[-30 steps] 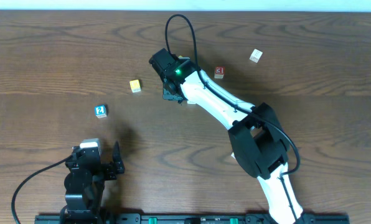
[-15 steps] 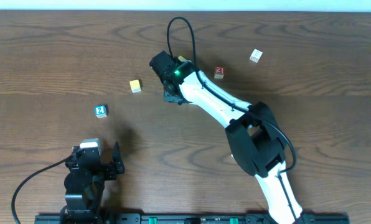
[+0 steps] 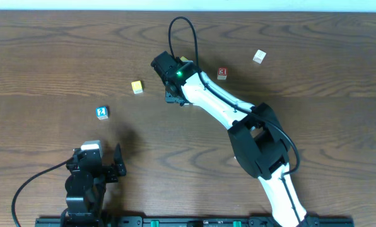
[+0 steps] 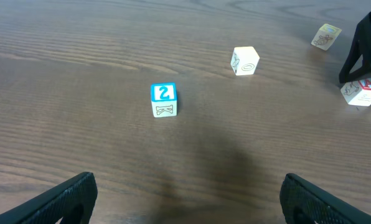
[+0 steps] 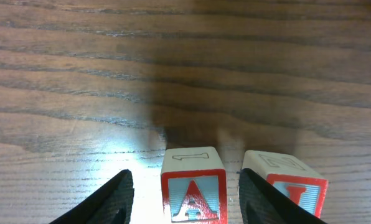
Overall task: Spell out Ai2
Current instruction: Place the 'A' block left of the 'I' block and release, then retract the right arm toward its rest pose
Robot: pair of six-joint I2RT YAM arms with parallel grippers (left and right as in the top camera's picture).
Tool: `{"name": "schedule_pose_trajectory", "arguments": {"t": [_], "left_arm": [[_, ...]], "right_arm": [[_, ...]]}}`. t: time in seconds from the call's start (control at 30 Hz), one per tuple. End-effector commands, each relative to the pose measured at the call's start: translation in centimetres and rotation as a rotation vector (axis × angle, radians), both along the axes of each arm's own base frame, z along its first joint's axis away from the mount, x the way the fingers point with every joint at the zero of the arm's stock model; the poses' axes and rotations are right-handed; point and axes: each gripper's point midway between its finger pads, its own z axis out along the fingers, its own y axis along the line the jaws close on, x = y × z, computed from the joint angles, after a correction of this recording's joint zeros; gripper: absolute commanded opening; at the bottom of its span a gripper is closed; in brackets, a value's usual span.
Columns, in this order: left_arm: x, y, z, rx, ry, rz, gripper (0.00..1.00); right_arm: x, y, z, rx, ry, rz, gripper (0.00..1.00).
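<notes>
Overhead cam top-down; wrist cams low, close; L shares 2 block.

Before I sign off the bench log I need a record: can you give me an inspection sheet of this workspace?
Surface: dark brown wooden table, no spills seen.
Job's things: red-edged wooden A block beside a second red-edged wooden block, its letter cut off; blue-edged wooden 2 block apart, on the left.
Clutter: yellow block, small red block, pale block, all loose.
Grippers: right claw open astride the A block; left claw open, holding nothing.
Cables: black cable loop above right arm; black cable to the left of left arm.
Surroundings: black rail at near edge.
</notes>
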Motion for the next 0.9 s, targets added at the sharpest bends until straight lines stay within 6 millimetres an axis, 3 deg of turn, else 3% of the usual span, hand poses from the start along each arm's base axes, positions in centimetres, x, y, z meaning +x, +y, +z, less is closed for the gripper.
{"name": "schedule_pose_trajectory", "arguments": {"t": [0.0,0.2,0.37,0.5,0.6,0.77,0.87], "left_arm": [[0.0,0.4,-0.5,0.022,0.008,0.011,0.95],[0.0,0.4,-0.5,0.022,0.008,0.011,0.95],[0.0,0.4,-0.5,0.022,0.008,0.011,0.95],[0.0,0.4,-0.5,0.022,0.008,0.011,0.95],[0.0,0.4,-0.5,0.022,0.008,0.011,0.95],[0.0,0.4,-0.5,0.022,0.008,0.011,0.95],[0.0,0.5,-0.5,0.026,0.008,0.018,0.95]], "right_arm": [[1.1,1.1,2.1,0.012,-0.045,0.035,0.57],[2.4,2.3,9.7,0.04,-0.11,0.098,0.61],[1.4,1.9,18.3,0.068,-0.18,0.156,0.52],[-0.9,-0.1,25.7,0.088,-0.262,0.225,0.57],[-3.4,-2.7,30.7,0.089,-0.33,0.251,0.63],[-8.3,-8.0,36.2,0.07,-0.388,0.242,0.71],[-11.0,-10.3,37.9,0.057,-0.402,0.277,0.73]]}}
